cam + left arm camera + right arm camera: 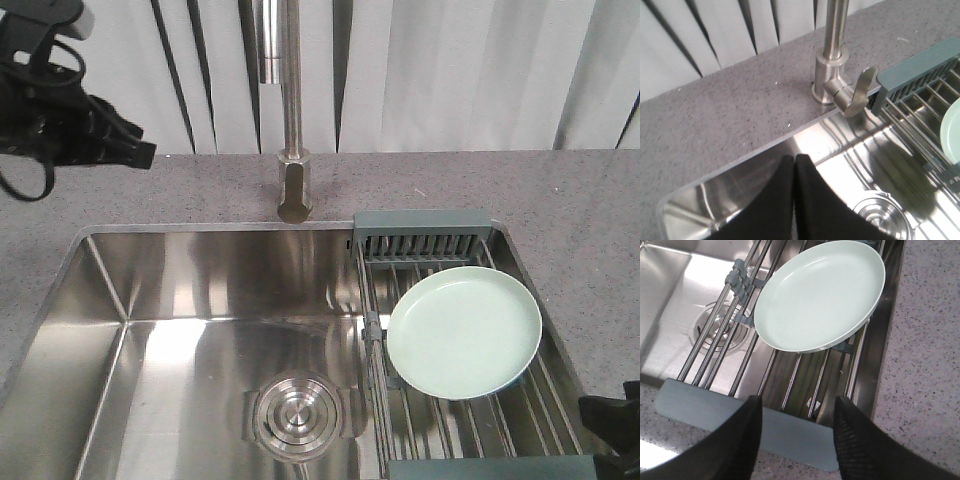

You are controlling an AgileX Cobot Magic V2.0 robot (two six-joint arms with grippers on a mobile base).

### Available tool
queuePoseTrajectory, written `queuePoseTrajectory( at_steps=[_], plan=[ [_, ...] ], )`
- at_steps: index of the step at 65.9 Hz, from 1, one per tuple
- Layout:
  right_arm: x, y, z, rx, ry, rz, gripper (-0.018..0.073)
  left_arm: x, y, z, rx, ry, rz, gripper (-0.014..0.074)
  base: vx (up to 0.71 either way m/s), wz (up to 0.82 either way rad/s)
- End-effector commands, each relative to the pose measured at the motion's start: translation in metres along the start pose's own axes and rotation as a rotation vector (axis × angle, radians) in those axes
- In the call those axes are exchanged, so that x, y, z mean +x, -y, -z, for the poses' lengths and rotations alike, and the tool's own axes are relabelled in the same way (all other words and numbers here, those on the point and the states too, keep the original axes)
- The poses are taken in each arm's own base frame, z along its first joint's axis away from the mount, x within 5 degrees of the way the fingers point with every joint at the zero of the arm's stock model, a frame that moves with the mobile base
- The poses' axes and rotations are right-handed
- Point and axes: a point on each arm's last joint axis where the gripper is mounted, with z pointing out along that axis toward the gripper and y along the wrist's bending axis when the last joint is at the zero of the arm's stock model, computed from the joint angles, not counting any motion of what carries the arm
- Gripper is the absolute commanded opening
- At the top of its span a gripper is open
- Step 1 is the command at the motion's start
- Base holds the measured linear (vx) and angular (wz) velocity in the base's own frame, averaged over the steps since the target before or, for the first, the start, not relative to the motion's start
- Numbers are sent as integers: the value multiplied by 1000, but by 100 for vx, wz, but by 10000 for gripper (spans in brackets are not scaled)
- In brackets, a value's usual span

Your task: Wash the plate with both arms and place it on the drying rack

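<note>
Plate (465, 331) lies on drying rack (425, 243) — right of drain (297, 415), seemingly flat.

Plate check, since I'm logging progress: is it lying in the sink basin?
No, the plate rests on the rack bars, not in the basin.

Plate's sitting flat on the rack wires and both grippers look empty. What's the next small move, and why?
Probably draw the left gripper back away from the sink and keep the right gripper still. The right gripper's fingers are spread with nothing between them and face the plate already lying on the drying rack, while the left gripper is shut over the sink.
</note>
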Motion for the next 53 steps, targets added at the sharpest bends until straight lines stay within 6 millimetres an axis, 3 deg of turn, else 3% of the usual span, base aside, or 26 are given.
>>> queuePoseTrajectory(
  at_steps=[1, 32, 53],
  plan=[
    [-11, 0, 6, 2, 78, 8, 337, 3, 3, 37, -68, 115, 60, -7, 0, 0],
    [-11, 0, 6, 2, 78, 8, 337, 87, 16, 99, -191, 115, 206, -7, 0, 0],
    [-11, 0, 6, 2, 78, 8, 337, 119, 26, 124, -186, 127, 211, -6, 0, 0]
  ],
)
